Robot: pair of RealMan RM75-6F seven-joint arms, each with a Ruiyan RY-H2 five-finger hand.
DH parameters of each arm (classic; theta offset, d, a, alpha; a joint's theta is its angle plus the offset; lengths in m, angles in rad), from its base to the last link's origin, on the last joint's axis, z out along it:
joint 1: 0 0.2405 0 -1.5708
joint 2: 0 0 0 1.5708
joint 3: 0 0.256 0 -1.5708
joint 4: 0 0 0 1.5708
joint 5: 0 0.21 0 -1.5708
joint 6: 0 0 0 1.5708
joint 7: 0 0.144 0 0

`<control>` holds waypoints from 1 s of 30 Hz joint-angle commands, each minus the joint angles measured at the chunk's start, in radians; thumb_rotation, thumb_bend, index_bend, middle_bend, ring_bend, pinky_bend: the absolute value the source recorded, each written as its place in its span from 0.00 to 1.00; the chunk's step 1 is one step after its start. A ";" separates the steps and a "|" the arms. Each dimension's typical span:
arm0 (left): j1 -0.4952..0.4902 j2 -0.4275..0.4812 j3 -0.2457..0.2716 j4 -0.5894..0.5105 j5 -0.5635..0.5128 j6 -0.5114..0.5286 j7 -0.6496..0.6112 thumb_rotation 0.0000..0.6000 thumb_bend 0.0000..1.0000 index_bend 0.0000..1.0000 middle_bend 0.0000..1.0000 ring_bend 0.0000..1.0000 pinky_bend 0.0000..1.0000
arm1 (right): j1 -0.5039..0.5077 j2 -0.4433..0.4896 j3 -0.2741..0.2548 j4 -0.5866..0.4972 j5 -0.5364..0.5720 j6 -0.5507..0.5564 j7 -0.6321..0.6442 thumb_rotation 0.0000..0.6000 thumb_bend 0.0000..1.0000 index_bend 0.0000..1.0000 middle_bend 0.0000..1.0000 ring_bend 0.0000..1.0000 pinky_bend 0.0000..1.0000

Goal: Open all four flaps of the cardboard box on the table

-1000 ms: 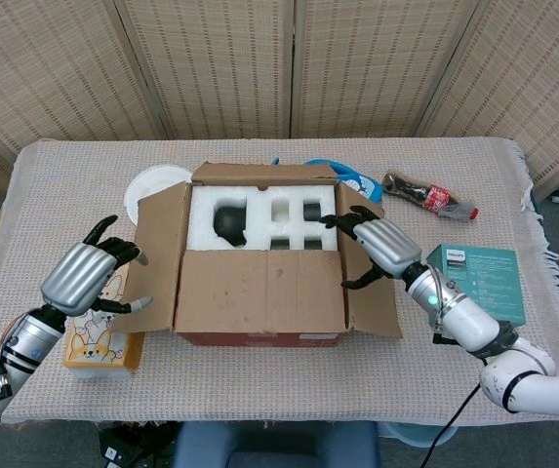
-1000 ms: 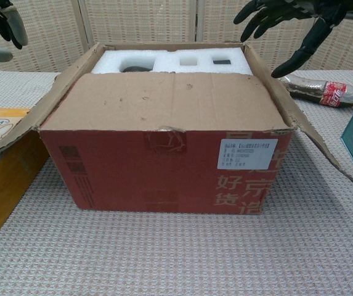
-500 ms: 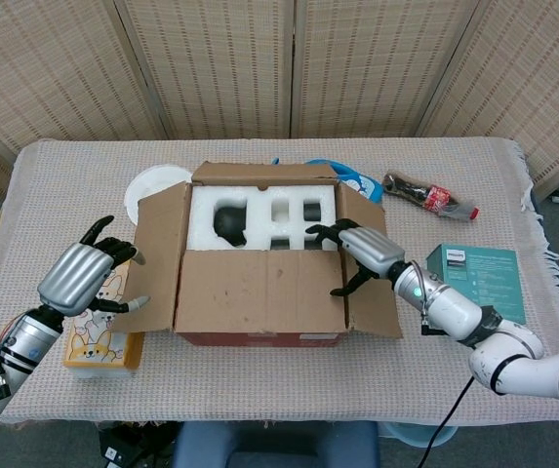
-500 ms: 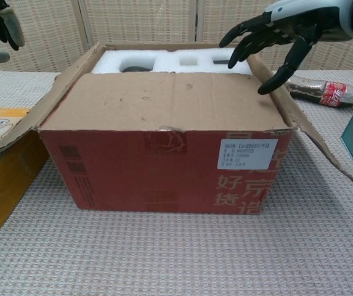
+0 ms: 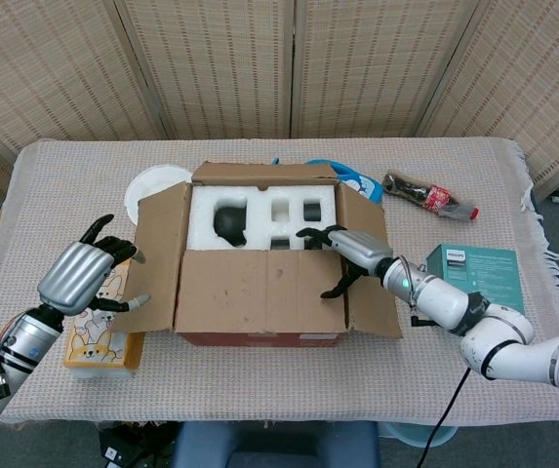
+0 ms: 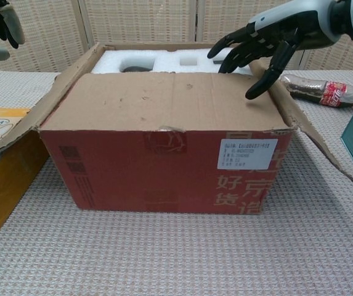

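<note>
Woven screens stand behind the cloth-covered table (image 5: 55, 166) I'm working over. My right hand (image 5: 349, 255) reaches in over the cardboard box's (image 5: 259, 263) right corner, fingers spread wide and holding nothing, its fingertips (image 6: 250, 94) hovering at the near flap (image 5: 259, 291); whether they touch it I cannot tell. That near flap lies flat across the front half of the opening. Behind it the white foam insert (image 5: 259, 210) shows, with a dark object (image 5: 230, 222) in one pocket. The left flap (image 5: 157, 255), right flap (image 5: 369, 283) and far flap (image 5: 259, 174) are folded outward. My left hand (image 5: 82, 275) hangs open and empty just left of the box, above a yellow carton (image 5: 101, 336). Beyond the box lie a white plate (image 5: 152, 185) and a cola bottle (image 5: 430, 195), and to its right a teal box (image 5: 479, 278).
</note>
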 commanded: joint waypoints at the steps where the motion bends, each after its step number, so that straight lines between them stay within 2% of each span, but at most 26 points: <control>1: -0.001 -0.002 0.000 0.001 -0.002 -0.003 0.000 0.51 0.25 0.40 0.42 0.36 0.00 | -0.024 0.019 0.023 -0.014 -0.039 -0.011 0.083 1.00 0.13 0.08 0.26 0.13 0.00; 8: -0.009 -0.014 -0.008 0.010 -0.027 -0.014 0.005 0.51 0.25 0.40 0.42 0.36 0.00 | -0.092 0.071 0.049 -0.063 -0.164 0.024 0.346 1.00 0.13 0.09 0.26 0.16 0.00; 12: -0.009 -0.024 -0.010 0.017 -0.060 -0.019 0.017 0.51 0.25 0.38 0.42 0.35 0.00 | -0.123 0.094 0.021 -0.074 -0.289 0.101 0.580 1.00 0.13 0.09 0.27 0.18 0.00; 18: 0.001 -0.034 -0.018 0.042 -0.129 -0.016 0.024 0.51 0.25 0.36 0.42 0.34 0.00 | -0.104 0.114 -0.130 0.010 -0.547 0.327 1.023 1.00 0.13 0.08 0.27 0.19 0.00; 23: 0.028 -0.041 -0.020 0.074 -0.179 0.014 0.022 0.51 0.25 0.35 0.42 0.33 0.00 | -0.064 0.100 -0.288 0.161 -0.723 0.594 1.395 1.00 0.13 0.09 0.27 0.20 0.00; 25: 0.042 -0.045 -0.019 0.087 -0.191 0.029 0.020 0.51 0.25 0.35 0.42 0.33 0.00 | -0.055 0.085 -0.334 0.213 -0.757 0.684 1.497 1.00 0.13 0.08 0.27 0.20 0.00; 30: 0.071 -0.055 -0.014 0.115 -0.215 0.058 0.016 0.51 0.25 0.35 0.42 0.33 0.00 | -0.055 0.050 -0.412 0.298 -0.793 0.862 1.650 1.00 0.13 0.09 0.25 0.20 0.00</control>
